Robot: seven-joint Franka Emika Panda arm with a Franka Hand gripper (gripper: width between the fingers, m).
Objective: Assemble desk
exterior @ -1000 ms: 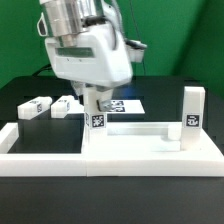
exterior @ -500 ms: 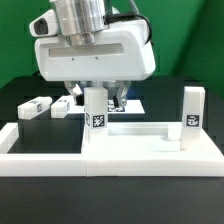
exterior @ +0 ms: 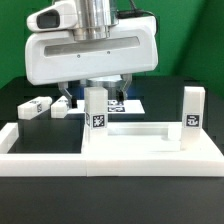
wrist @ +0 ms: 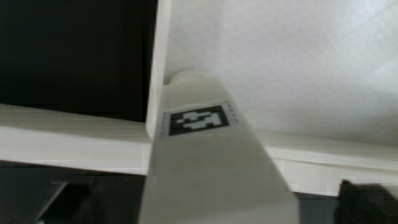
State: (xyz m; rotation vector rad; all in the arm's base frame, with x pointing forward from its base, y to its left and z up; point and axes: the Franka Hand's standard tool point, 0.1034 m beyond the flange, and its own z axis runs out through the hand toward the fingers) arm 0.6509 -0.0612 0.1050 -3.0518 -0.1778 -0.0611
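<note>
The white desk top point(exterior: 140, 128) lies flat against the border bars. Two legs stand upright on it: one at its corner on the exterior view's left point(exterior: 96, 112), one on the right point(exterior: 192, 108), each with a small tag. My gripper point(exterior: 95, 97) hangs over the left leg, open, with its fingers point(exterior: 68, 99) either side of the leg's top and apart from it. In the wrist view this leg point(wrist: 205, 150) runs up between the dark fingertips point(wrist: 71, 203), gripper point(wrist: 214, 208) straddling it. Two loose legs point(exterior: 34, 107) point(exterior: 64, 105) lie on the black table.
White border bars point(exterior: 40, 160) run along the front and the exterior view's left of the black table. The marker board point(exterior: 128, 104) lies behind the left leg, partly hidden by my hand.
The hand has turned broadside and lifted a little. Its jaws have spread wide, letting go of the left upright leg, which stays standing.
</note>
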